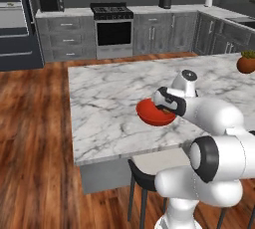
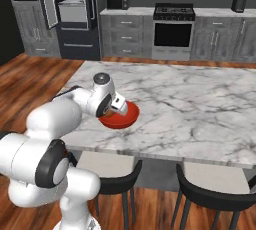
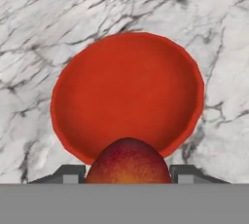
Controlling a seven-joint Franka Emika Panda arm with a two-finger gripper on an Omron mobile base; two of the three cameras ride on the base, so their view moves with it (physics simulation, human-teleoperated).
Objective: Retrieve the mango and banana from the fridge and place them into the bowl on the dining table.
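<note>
Two base views show the arm reaching over the dining table (image 1: 109, 98) to the red bowl (image 1: 149, 116), with the fridge (image 2: 75, 19) open behind; the hand view shows the mango (image 3: 127, 162) clamped between the gripper (image 3: 127, 174) fingers, above the bowl's near rim. It is smooth, orange-red, oval.
</note>
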